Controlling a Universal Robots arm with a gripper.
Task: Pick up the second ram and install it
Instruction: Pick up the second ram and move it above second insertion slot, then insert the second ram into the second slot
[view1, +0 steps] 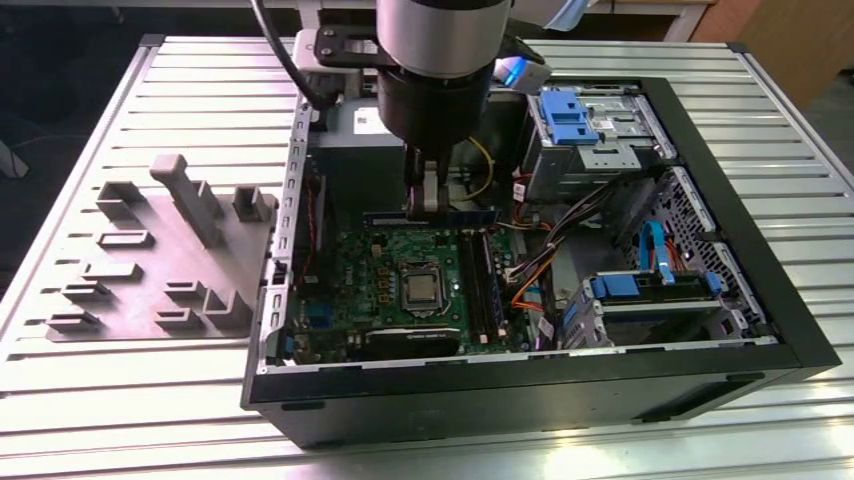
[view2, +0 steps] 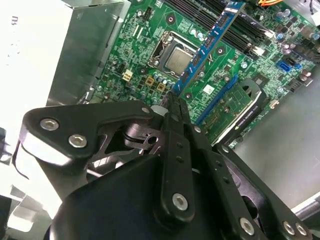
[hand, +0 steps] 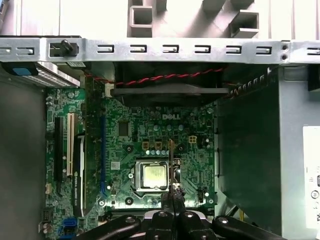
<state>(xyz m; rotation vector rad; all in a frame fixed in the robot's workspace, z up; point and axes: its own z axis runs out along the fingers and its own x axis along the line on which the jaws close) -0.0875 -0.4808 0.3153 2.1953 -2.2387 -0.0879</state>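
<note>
exterior view: ribbed metal table (view1: 134, 400), open PC case (view1: 787, 330) on it, grey fixture (view1: 160, 260) at exterior view's left. gripper (view1: 424, 200) down inside case, second ram (view1: 461, 213) on edge, long axis along view's left-right, over green board (view1: 387, 260), near grey box (view1: 347, 170)

second wrist view: I see gripper (view2: 172, 97) clamped tight near middle of second ram (view2: 210, 42), rest pokes out crosswise to black slots (view2: 247, 21)

first wrist view: second ram (hand: 171, 155) edge-on, thin line by CPU socket (hand: 154, 175). white label (hand: 311, 175) on grey box, not reading print
</note>
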